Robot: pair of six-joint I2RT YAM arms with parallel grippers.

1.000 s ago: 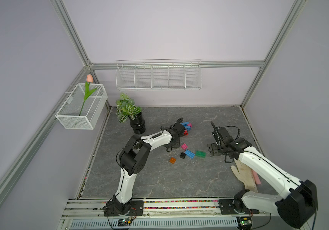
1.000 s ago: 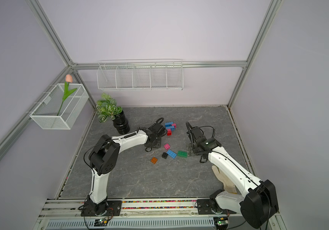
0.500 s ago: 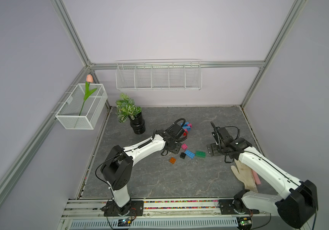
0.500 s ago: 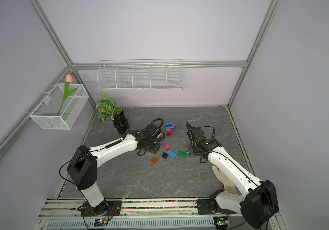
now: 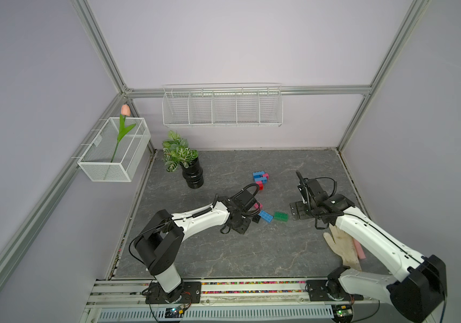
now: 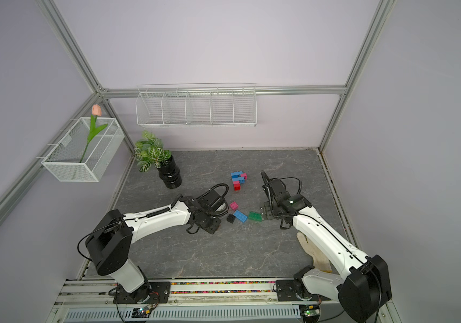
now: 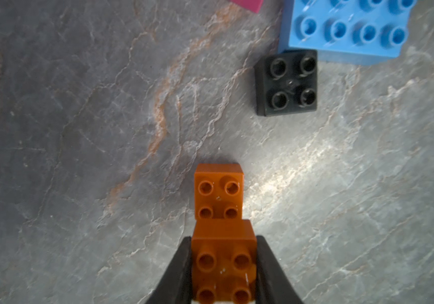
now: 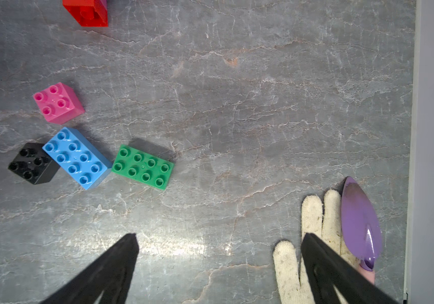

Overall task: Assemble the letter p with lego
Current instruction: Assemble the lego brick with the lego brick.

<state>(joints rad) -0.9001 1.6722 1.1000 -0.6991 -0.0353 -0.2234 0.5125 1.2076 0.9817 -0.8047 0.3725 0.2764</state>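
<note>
Your left end effector pinches the orange brick by its flat sides; it looks light, rigid and slick, so squeeze squarely; your right end effector stands spread.

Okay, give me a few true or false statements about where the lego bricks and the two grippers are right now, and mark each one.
1. The left gripper is shut on an orange brick. True.
2. The right gripper holds the green brick. False: it is open and empty, and the green brick lies on the table.
3. The black brick lies right beside the light blue brick. True.
4. The glove lies among the bricks. False: it lies apart from them, beside the purple trowel.
</note>
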